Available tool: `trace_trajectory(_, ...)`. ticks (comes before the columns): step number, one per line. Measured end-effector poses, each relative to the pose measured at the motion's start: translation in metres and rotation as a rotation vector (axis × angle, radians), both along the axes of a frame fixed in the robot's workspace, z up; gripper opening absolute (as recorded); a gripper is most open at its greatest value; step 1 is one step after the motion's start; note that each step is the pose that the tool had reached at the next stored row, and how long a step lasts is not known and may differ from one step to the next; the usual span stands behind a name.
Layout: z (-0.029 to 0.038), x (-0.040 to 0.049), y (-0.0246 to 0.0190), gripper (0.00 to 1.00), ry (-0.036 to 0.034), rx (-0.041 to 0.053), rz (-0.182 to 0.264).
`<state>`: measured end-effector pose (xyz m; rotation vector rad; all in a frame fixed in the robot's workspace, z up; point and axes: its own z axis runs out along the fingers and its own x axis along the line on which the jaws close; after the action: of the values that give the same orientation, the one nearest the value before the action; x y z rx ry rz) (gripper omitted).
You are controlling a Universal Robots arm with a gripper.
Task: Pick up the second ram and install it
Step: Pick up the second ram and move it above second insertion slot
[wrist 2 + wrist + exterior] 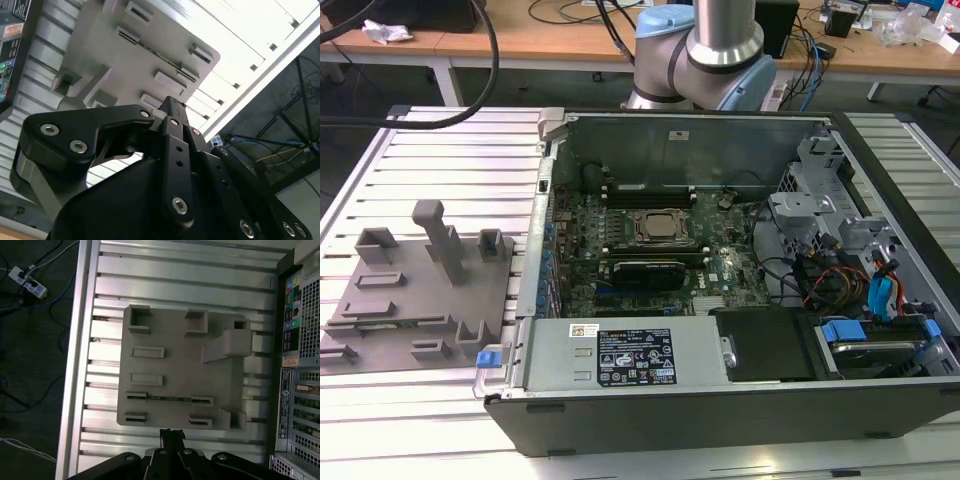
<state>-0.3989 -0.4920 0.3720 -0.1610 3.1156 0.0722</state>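
The second ram (170, 399) is a thin green stick standing on edge in a long slot of the grey plastic tray (175, 365). The exterior view shows the same stick (390, 322) near the front of the tray (415, 290), on the exterior view's left. In the first wrist view my gripper (172, 434) hovers above the tray's edge, a short way off the stick, its dark fingers together with nothing between them. In the second wrist view the gripper (172, 105) points down at the tray (135, 75).
An open computer case (720, 400) lies right of the tray, its motherboard (650, 250) exposed, with cables and drive bays (865, 290) at the exterior view's right. Both rest on a ribbed aluminium table (450, 150). The tray carries a tall post (445, 240) and raised ridges.
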Motion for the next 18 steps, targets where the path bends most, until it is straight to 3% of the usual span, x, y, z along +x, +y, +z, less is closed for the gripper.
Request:
trace_trajectory(1,0.0,0.0,0.0,0.11,0.0,0.0,0.012)
trace_trajectory(3,0.0,0.0,0.0,0.11,0.0,0.0,0.081)
trace_trajectory(5,0.0,0.0,0.0,0.11,0.0,-0.0001,0.11)
trace_trajectory(6,0.0,0.0,0.0,0.11,0.0,0.0,0.174)
trace_trajectory(8,0.0,0.0,0.0,0.11,0.0,-0.0001,0.223)
trace_trajectory(12,0.0,0.0,0.0,0.11,0.0,0.0,0.28)
trace_trajectory(18,0.0,0.0,0.0,0.11,0.0,-0.0001,0.398)
